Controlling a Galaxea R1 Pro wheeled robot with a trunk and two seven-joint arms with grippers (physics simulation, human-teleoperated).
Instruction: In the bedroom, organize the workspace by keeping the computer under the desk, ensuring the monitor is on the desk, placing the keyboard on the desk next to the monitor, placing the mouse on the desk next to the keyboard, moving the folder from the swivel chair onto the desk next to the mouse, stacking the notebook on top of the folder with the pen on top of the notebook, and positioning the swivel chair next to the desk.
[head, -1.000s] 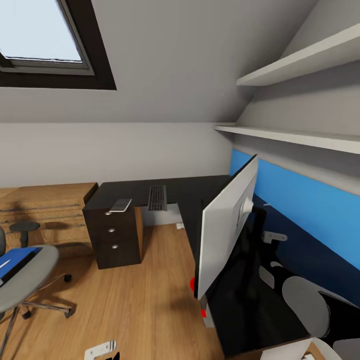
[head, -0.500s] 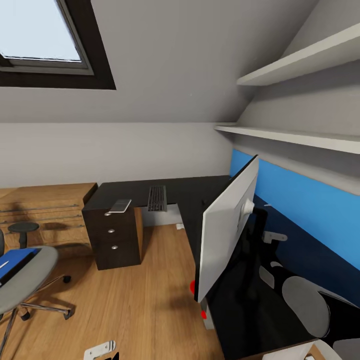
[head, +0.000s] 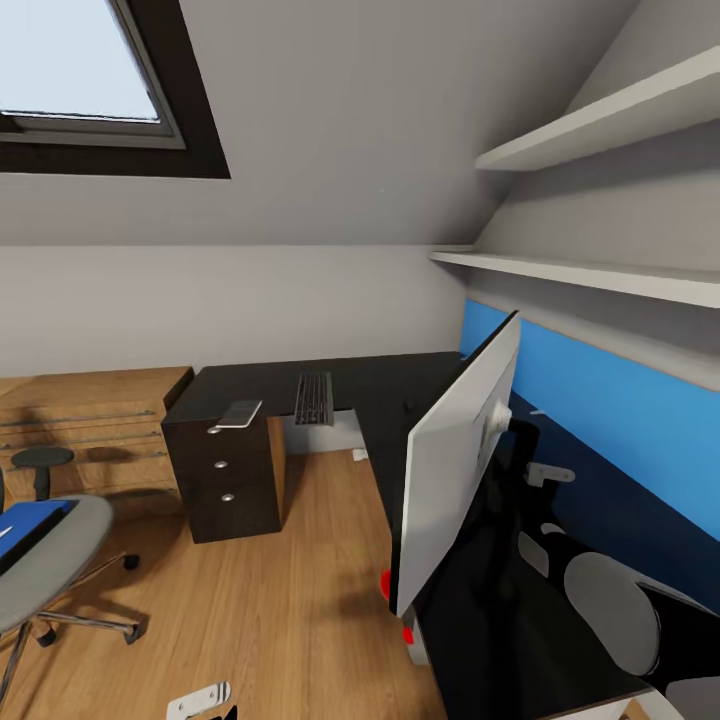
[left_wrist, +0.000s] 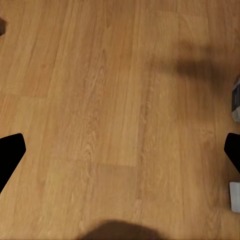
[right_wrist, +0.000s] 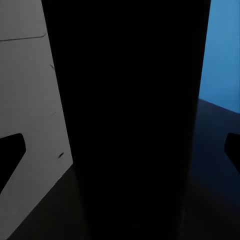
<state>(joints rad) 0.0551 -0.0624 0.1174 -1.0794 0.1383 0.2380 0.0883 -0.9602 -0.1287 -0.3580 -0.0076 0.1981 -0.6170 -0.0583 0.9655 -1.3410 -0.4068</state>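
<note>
The black L-shaped desk (head: 380, 385) runs along the back wall and the blue right wall. On its near wing stands the monitor (head: 455, 470), its pale grey back toward me. The keyboard (head: 313, 397) lies on the far wing. At the far left, the grey swivel chair (head: 50, 560) carries the blue folder (head: 30, 518). A grey corner of the computer (head: 416, 640) with red lights shows under the desk edge. My left gripper (left_wrist: 121, 152) hangs open over bare wood floor. My right gripper (right_wrist: 121, 150) is open, close to the monitor's black and grey surfaces. Mouse, notebook and pen I cannot make out.
A flat pale grey item (head: 240, 411) lies on the black drawer unit (head: 225, 480). A low light-wood cabinet (head: 90, 410) and the swivel chair's dark armrest stand at the left. White shelves (head: 590, 270) jut out above the desk. Wood floor (head: 280, 600) lies between chair and desk.
The whole picture has hardly changed; the camera moved only a little. Nothing on the desk or chair has shifted by itself.
</note>
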